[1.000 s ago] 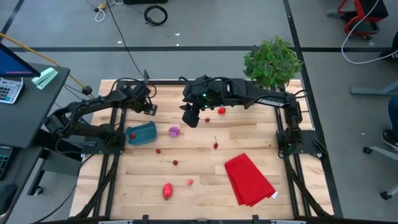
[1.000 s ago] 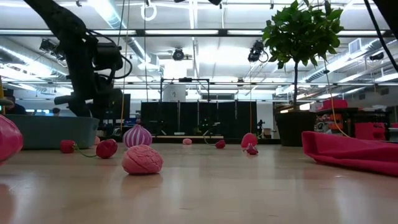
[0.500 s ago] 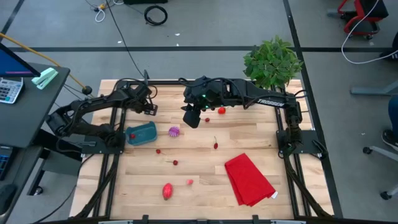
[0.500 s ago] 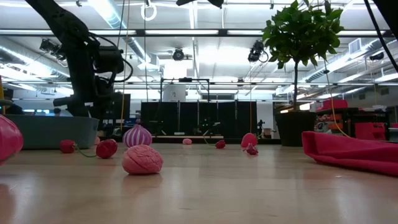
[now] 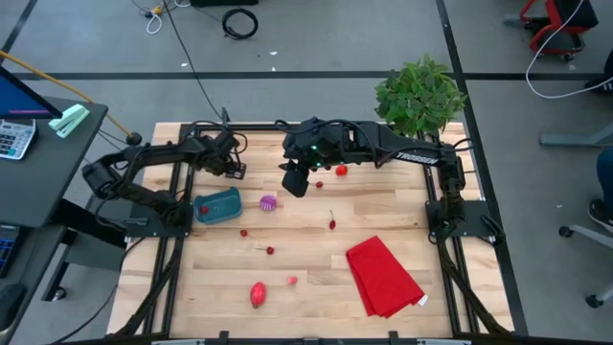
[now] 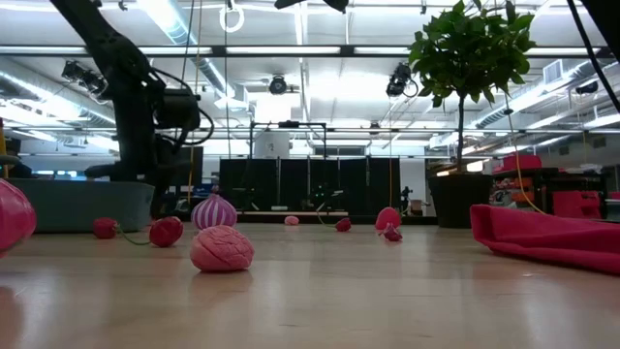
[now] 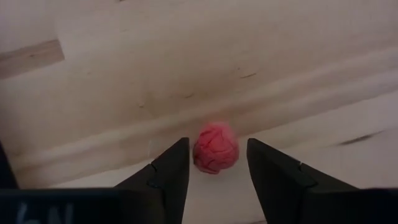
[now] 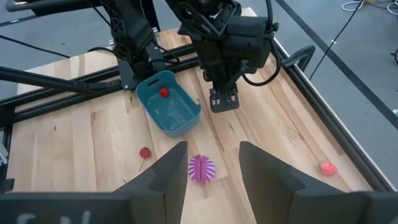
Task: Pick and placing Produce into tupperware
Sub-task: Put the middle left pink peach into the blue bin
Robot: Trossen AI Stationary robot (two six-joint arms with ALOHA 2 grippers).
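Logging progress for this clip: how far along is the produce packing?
Done: one red piece sits in the tupperware. In hand: the left gripper, open, straddles a pink piece, not yet gripped; the right gripper hovers open. Left: purple piece, red oval, scattered cherries.

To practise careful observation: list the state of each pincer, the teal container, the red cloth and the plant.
Left pincer: open, fingers flanking a pink wrinkled ball, gaps showing.
Right pincer: open, empty.
Teal-blue shallow plastic container: lidless, upright, holding one small red piece.
Red cloth: folded, flat on the wooden table.
Green potted plant: upright at the table's corner.
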